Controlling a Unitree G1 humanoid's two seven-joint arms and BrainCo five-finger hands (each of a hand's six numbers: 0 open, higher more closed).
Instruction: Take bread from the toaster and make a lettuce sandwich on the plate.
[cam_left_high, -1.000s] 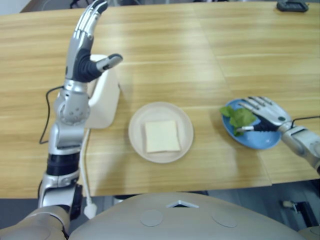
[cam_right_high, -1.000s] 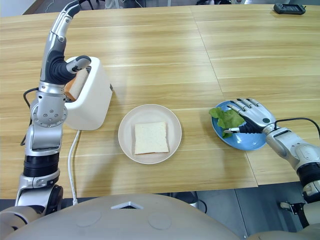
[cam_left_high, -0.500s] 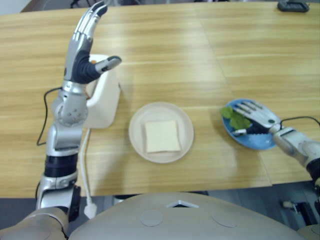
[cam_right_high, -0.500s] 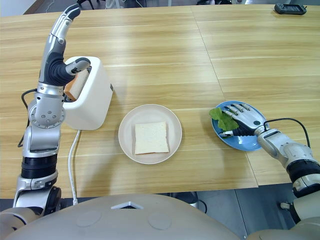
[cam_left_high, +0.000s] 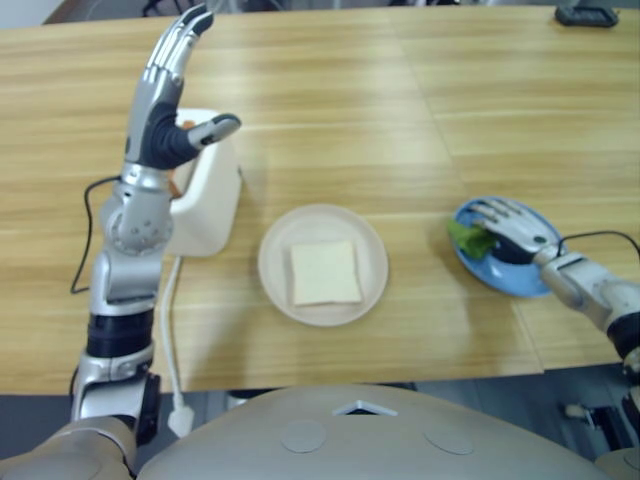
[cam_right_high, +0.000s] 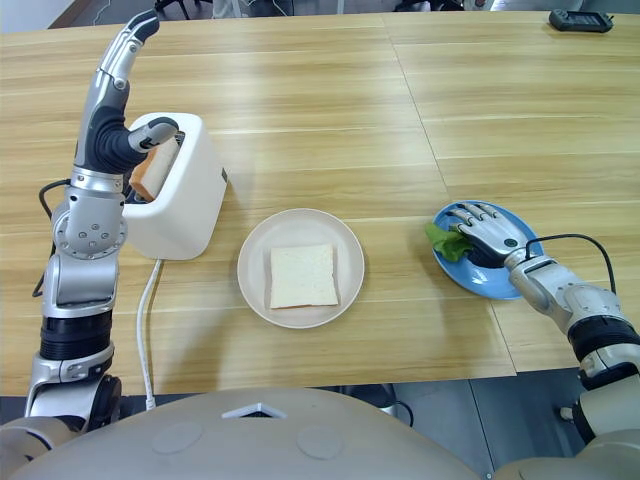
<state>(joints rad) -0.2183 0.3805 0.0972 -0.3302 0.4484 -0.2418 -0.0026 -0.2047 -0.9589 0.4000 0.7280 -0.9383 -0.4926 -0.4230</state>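
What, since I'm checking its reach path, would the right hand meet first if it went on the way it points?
Probably the lettuce, bunched right ahead of the right hand on the blue plate. Past that lies bare table, though height is unclear.

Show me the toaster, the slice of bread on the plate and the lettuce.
toaster (cam_right_high: 188, 205), right eye view, its white side wall.
slice of bread (cam_right_high: 301, 276), right eye view, middle of the slice.
lettuce (cam_right_high: 443, 241), right eye view, the visible green leaf.

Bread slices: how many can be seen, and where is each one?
2. One slice lies flat on the cream plate; a second slice stands in the white toaster, by the left hand. More may be hidden inside.
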